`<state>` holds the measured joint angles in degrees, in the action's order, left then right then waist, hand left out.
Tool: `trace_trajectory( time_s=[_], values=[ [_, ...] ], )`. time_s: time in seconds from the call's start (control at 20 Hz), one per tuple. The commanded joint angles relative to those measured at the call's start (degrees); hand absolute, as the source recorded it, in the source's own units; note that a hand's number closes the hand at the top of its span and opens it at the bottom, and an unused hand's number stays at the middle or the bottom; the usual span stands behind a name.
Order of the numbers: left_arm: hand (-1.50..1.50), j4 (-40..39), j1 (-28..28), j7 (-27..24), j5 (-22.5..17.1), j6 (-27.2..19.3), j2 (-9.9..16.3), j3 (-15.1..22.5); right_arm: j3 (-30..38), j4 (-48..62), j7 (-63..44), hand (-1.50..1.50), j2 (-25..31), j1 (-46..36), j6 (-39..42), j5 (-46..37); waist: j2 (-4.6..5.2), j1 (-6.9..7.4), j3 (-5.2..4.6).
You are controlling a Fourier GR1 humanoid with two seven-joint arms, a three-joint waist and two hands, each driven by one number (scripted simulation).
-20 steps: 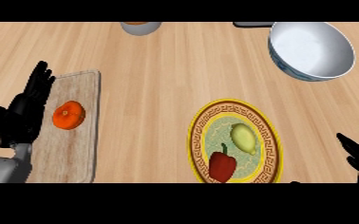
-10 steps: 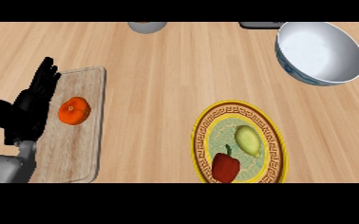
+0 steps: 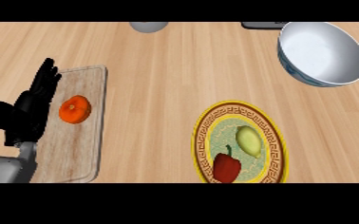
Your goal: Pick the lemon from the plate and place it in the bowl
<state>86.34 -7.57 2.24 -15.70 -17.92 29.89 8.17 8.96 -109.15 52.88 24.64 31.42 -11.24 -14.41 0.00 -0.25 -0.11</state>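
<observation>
Head view: lemon (image 3: pixel 248 140) and red pepper (image 3: pixel 226 166) on plate (image 3: pixel 203 130)

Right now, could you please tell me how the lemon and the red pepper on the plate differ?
The lemon is pale yellow and oval; the red pepper is deep red with a dark stem pointing up-view. The lemon lies nearer the bowl, and the pepper sits closer to the near rim of the plate. Both rest on the same yellow-rimmed plate, side by side.

pale wood counter (image 3: pixel 168 76), matt wood board (image 3: pixel 77 137), glossy white bowl (image 3: pixel 319 52)
</observation>
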Motion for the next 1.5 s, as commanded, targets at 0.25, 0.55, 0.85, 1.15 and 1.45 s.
trace_trajectory(
  time_s=[0.25, 0.55, 0.85, 1.15, 1.45],
  values=[
    [0.00, 0.01, -0.70, 1.80, 1.13, 1.81, -0.51, -1.48, -6.64, -9.07, -21.27, -1.50, 3.91, -3.63, 5.31, -18.51, 0.05, 0.29, 0.05],
    [0.00, -2.44, -2.76, 0.76, 2.74, 1.76, -3.09, -1.65, -15.02, -3.76, -31.16, -1.50, 1.54, -11.02, 8.22, -32.59, 0.14, 0.51, 0.06],
    [0.00, -2.02, -0.65, -0.57, 5.25, 2.44, -5.45, -1.96, -18.31, -1.97, -38.53, -1.50, -1.21, -16.53, 13.56, -39.79, 0.05, 0.35, 0.08],
    [0.00, 1.76, 1.52, 2.09, 4.64, 5.47, -2.63, -5.38, -17.68, 7.58, -32.63, -1.50, -7.33, -20.25, -0.58, -45.24, -0.04, 0.69, 0.14],
    [0.00, 3.61, -0.41, 5.88, 6.84, 6.30, -5.38, -7.65, -19.20, 12.21, -30.00, -1.50, -10.57, -19.18, -4.01, -48.56, -0.03, 0.29, 0.13]
  ],
)
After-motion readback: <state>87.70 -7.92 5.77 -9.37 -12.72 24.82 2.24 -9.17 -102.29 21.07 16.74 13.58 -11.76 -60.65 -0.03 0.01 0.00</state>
